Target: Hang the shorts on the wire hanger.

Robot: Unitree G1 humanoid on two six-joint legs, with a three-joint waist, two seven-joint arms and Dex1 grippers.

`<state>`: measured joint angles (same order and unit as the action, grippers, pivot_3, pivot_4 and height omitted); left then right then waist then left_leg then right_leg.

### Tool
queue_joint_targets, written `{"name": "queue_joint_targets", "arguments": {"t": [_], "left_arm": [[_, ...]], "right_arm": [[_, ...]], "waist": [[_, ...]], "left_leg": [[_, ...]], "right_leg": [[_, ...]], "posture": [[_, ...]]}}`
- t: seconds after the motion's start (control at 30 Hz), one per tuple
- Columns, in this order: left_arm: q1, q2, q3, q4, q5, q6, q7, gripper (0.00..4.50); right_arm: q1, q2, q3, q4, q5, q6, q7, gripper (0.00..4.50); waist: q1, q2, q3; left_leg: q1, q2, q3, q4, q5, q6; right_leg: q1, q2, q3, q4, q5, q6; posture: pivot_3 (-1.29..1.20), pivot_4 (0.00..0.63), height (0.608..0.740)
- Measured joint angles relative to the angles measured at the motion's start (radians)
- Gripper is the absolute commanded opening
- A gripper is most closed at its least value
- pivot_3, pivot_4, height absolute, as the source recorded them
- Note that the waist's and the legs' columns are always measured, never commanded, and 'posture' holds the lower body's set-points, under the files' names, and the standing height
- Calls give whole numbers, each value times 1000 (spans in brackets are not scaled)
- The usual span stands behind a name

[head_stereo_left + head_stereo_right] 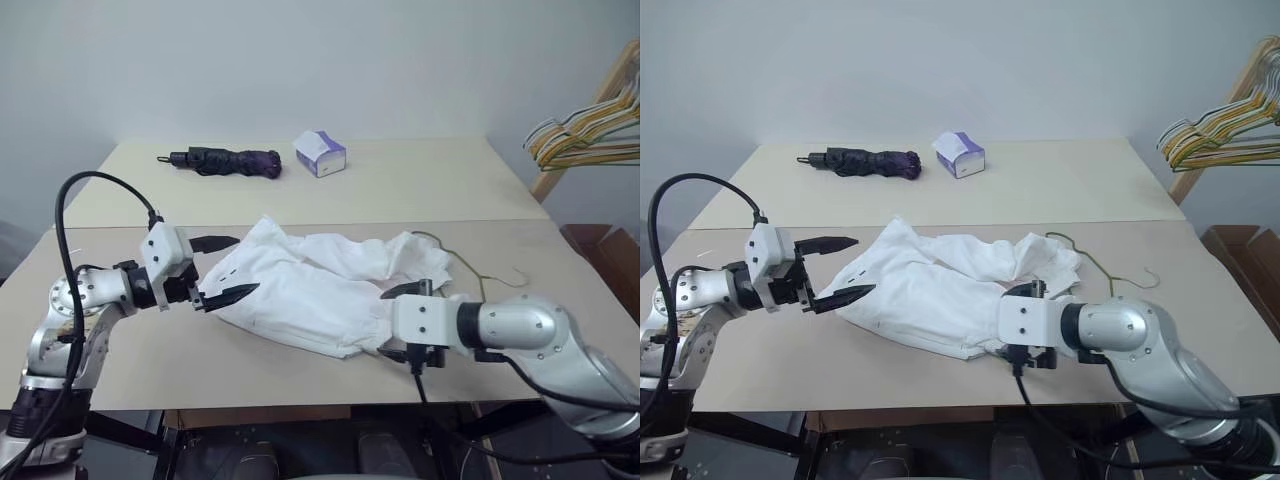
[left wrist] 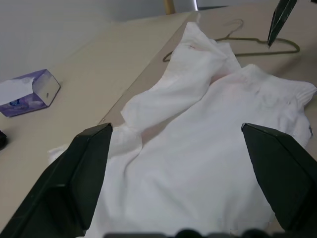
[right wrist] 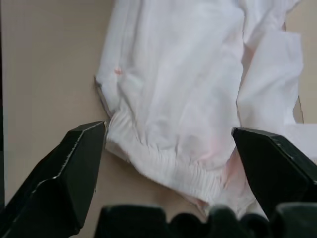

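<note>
Setting: two beige tables (image 1: 120, 350) pushed together before a plain pale wall, the seam between them running across just beyond the cloth.

Left gripper (image 1: 222, 266): released, both black fingers spread wide and holding nothing, pointing level toward the cloth. Its lower finger lies at the nearest hem; whether it touches cannot be told. Bare tabletop lies behind and in front of it, out to the near edge.

Folded dark umbrella (image 1: 225, 161): far table, well beyond the left gripper, clear of everything.

Tissue box (image 1: 320, 153): purple and white, just right of the umbrella, equally far off.

The shorts (image 1: 320, 285): white, crumpled flat on the near table between the two grippers, gathered waistband turned toward the right gripper and near the table's front edge.

Right gripper (image 3: 168, 173): released, fingers wide apart and empty, poised just over the waistband.

The wire hanger (image 1: 470, 268): thin olive wire, lying flat beyond the right gripper, partly tucked under the shorts' far right corner, hook toward the right. Open table beyond it.

Bunch of coloured hangers (image 1: 585, 135): on a wooden rack past the table's right edge.
</note>
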<state>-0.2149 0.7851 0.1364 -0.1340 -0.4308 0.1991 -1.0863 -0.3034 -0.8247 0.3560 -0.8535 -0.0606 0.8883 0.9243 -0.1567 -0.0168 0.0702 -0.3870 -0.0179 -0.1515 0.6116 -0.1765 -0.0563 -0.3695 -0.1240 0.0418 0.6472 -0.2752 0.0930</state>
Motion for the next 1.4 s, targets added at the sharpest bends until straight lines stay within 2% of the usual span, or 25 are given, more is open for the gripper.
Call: {"name": "queue_joint_targets", "arguments": {"t": [0.13,0.23,0.33,0.5,0.6,0.8,0.93,1.0,1.13,1.23,1.33,1.4], "left_arm": [[-7,-1,-3,9,2,-5,-7,4500],[-12,-2,-6,12,3,-5,-7,4500],[-12,-7,-8,12,3,-5,-6,4500],[-2,-19,-12,0,5,-6,2,4500],[21,-26,-12,-15,6,-6,14,4500],[58,-27,-10,-56,9,-5,22,4500],[68,-27,-6,-70,9,-5,30,4500],[73,-27,-6,-70,9,-5,33,4500],[76,-27,-5,-70,10,-6,35,4500],[75,-11,-10,-68,29,-28,15,4500],[77,80,-51,-34,103,-105,-64,4500],[83,135,-80,-3,145,-164,-124,4500]], "right_arm": [[-173,117,163,-64,22,422,-102,4483],[-258,130,314,-66,48,582,-181,4483],[-292,153,416,-25,83,677,-250,4483],[-354,185,493,65,117,717,-340,4483],[-393,209,521,105,125,718,-399,3930],[-447,244,587,139,160,718,-463,1816],[-477,216,639,139,189,718,-485,490],[-478,193,650,138,202,718,-488,21],[-478,124,651,133,219,698,-490,21],[-481,31,657,117,226,607,-467,21],[-470,-74,647,113,222,472,-421,21],[-453,-106,628,114,220,416,-401,21]], "waist": [[1,0,0],[5,0,0],[4,0,0],[-2,0,0],[-3,0,0],[-4,0,0],[0,1,0],[1,1,0],[2,1,0],[2,1,0],[1,1,0],[-2,1,0]], "left_leg": [[-1,0,0,0,0,0],[-2,0,-1,-1,0,0],[-2,0,-1,-1,0,0],[-1,0,-1,-1,0,0],[-1,0,-1,-1,0,0],[-1,0,-1,-1,0,0],[-1,0,-1,-1,0,0],[-1,0,-1,-1,0,0],[-1,0,-1,-1,0,0],[-1,0,-1,-1,0,0],[-2,0,-1,-2,0,0],[-2,0,0,-2,0,0]], "right_leg": [[-1,0,0,0,0,0],[-2,0,0,-1,0,0],[-2,0,0,0,0,0],[-2,0,0,1,0,0],[-3,0,0,0,0,0],[-3,0,0,1,0,0],[-2,0,0,0,0,0],[-3,0,0,0,0,0],[-3,0,0,0,0,0],[-3,0,0,0,0,0],[-3,0,0,0,0,-1],[-4,0,0,0,0,-1]], "posture": [[-176,7,740],[-176,13,740],[-172,14,740],[-161,14,740],[-155,14,740],[-143,12,740],[-143,8,740],[-144,5,740],[-146,0,740],[-153,0,740],[-162,0,740],[-169,0,740]]}}
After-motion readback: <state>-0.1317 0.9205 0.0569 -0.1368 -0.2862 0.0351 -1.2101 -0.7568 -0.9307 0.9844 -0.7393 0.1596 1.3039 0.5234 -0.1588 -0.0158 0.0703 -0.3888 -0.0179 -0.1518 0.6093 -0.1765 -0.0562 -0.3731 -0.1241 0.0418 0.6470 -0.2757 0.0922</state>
